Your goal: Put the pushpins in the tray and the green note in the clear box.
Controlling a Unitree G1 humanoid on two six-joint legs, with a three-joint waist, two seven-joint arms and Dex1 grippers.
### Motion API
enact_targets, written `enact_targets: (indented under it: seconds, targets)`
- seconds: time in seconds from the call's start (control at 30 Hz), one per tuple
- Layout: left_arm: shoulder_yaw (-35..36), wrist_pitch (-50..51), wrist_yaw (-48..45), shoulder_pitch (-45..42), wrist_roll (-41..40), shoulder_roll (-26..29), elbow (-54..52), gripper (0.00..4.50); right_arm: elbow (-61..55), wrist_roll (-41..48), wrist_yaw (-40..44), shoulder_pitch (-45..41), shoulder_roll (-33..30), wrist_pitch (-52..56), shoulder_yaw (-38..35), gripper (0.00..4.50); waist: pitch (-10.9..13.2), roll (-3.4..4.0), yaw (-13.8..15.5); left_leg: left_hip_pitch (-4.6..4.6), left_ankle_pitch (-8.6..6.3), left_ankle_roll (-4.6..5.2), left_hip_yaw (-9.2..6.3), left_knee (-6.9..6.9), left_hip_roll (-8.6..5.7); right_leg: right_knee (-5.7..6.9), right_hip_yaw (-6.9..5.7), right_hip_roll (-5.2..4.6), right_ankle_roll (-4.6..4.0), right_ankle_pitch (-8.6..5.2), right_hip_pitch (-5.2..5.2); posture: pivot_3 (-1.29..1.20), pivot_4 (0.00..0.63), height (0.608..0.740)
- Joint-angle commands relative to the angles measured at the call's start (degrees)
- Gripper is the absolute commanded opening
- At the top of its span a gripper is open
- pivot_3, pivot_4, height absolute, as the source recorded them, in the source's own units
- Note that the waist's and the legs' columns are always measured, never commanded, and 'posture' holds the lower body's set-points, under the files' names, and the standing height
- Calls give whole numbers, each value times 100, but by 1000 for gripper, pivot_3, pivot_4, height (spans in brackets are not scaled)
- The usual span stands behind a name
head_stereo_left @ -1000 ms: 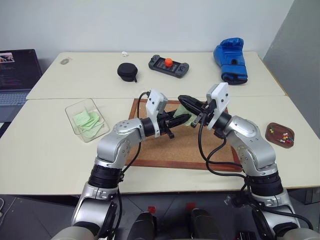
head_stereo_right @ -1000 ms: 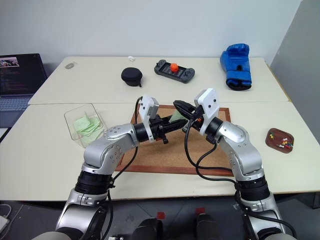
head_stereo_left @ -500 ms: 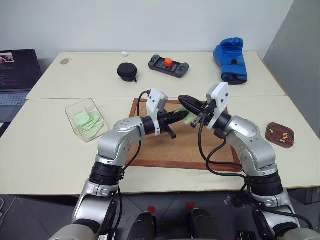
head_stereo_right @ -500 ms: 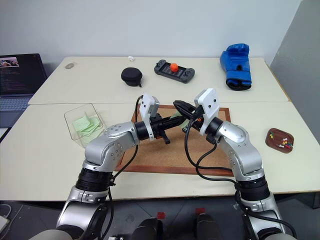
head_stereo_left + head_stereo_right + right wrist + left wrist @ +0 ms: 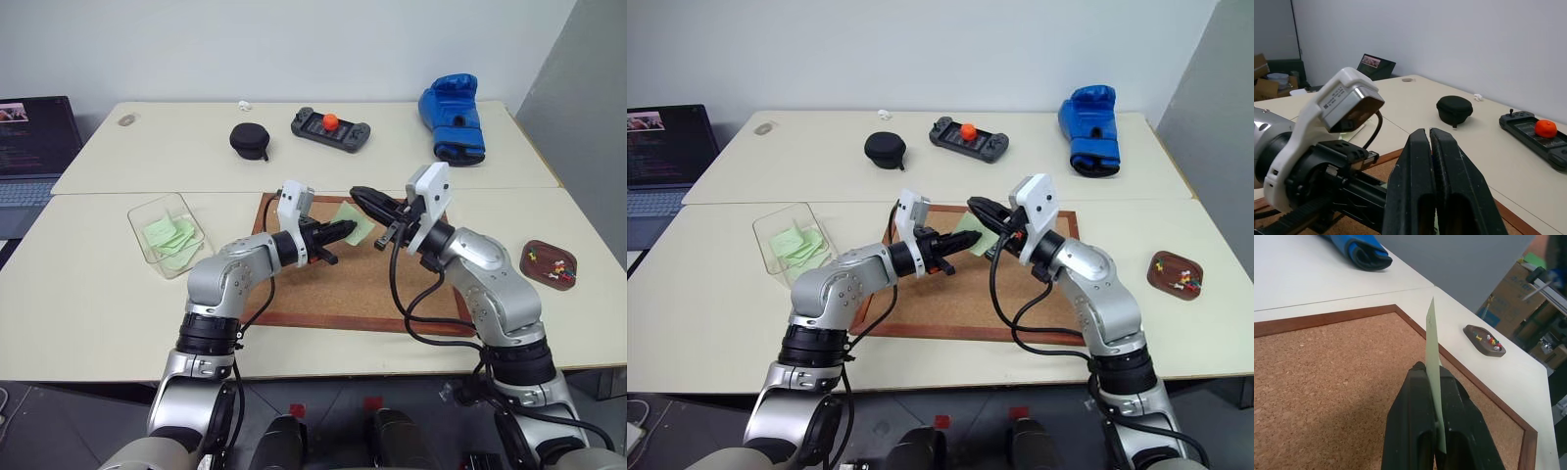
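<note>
My left gripper (image 5: 343, 231) is shut on the green note (image 5: 351, 216), which it holds on edge well above the cork board (image 5: 362, 284). In the left wrist view the note (image 5: 1432, 352) rises from between the closed fingers (image 5: 1418, 401). My right gripper (image 5: 357, 194) hovers shut just beyond the note, with nothing in it; its fingers (image 5: 1415, 161) press together. The clear box (image 5: 167, 233) at the left holds several green slips. The dark tray (image 5: 549, 264) at the right holds coloured pushpins (image 5: 559, 267).
On the far table lie a black round case (image 5: 249, 139), a game controller (image 5: 330, 125) and a blue boxing glove (image 5: 453, 116). A laptop (image 5: 34, 147) stands at the far left. Cardboard boxes (image 5: 1508, 289) stand beyond the table's right edge.
My left gripper has closed on the green note and drawn it slightly down and left, away from the right gripper. The right arm has stayed still.
</note>
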Motion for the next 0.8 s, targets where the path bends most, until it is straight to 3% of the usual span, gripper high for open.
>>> enact_targets:
  seconds: [0.03,0.37,0.8]
  targets:
    - [-420,-605,-428,-129,351,283,-493,18,-392,48,-477,257,-269,346,-718,0,0,0,10,-1,0,0,0,0,1,-1,1,-1,0,0,0,0,150,740]
    - [-1701,-2540,-1795,-379,1418,674,-492,18,-524,22,-2157,1304,-833,1934,-3010,0,1,1,28,-23,0,1,20,0,-5,-7,6,-5,-1,-1,-5,0,150,740]
    - [-2020,-2879,-2052,-659,1761,133,-3,18,654,112,-2274,1212,-1028,1969,-3625,0,1,2,-32,-5,-2,4,59,-2,-9,-2,30,17,1,-1,-2,0,150,740]
